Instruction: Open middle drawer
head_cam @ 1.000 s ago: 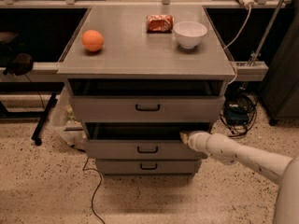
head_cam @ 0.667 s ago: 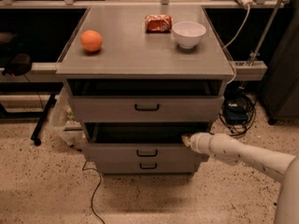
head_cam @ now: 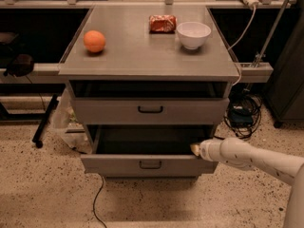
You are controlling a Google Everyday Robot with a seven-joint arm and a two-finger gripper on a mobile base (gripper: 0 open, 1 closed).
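Observation:
The middle drawer (head_cam: 118,165) is a grey flat front with a small black bar handle (head_cam: 150,164). It stands pulled well out from the grey cabinet (head_cam: 142,56), and its dark inside (head_cam: 147,140) shows. My gripper (head_cam: 195,148), on a white arm (head_cam: 251,158) reaching in from the right, is at the right end of that drawer's top edge. The top drawer (head_cam: 109,110) above is out a little. The bottom drawer is hidden under the middle one.
On the cabinet top lie an orange (head_cam: 94,41), a red packet (head_cam: 162,23) and a white bowl (head_cam: 193,34). A cable (head_cam: 97,198) runs over the speckled floor in front. Cables and a black box (head_cam: 242,114) lie to the right, a pale bag (head_cam: 64,120) to the left.
The middle drawer has slid farther out toward the camera and now covers the bottom drawer's front. My gripper moved with it, a little down and forward.

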